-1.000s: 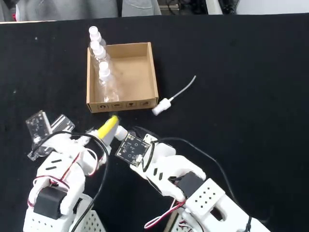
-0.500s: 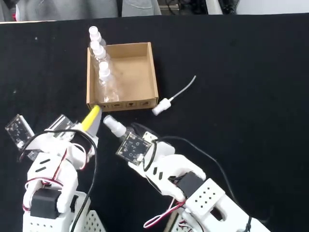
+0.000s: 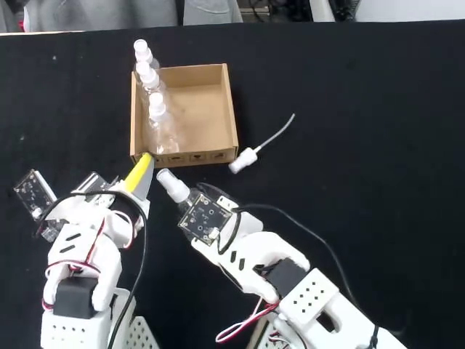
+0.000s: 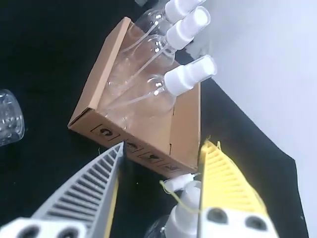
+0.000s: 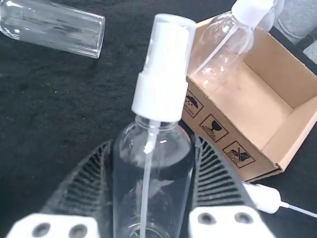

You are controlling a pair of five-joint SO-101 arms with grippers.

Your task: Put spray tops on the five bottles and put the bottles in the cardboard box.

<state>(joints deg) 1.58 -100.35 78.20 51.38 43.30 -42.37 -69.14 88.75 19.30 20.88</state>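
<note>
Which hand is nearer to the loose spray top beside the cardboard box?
Right. The right hand, gripping a bottle, is near the spray top; the left hand lies beyond that bottle.

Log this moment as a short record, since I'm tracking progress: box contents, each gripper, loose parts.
in box: three capped bottles along one wall of the cardboard box
right gripper: shut on a fourth capped bottle, before the box
left gripper: open, empty, beside it
loose: one spray top on the table; one uncapped bottle lying down
</note>
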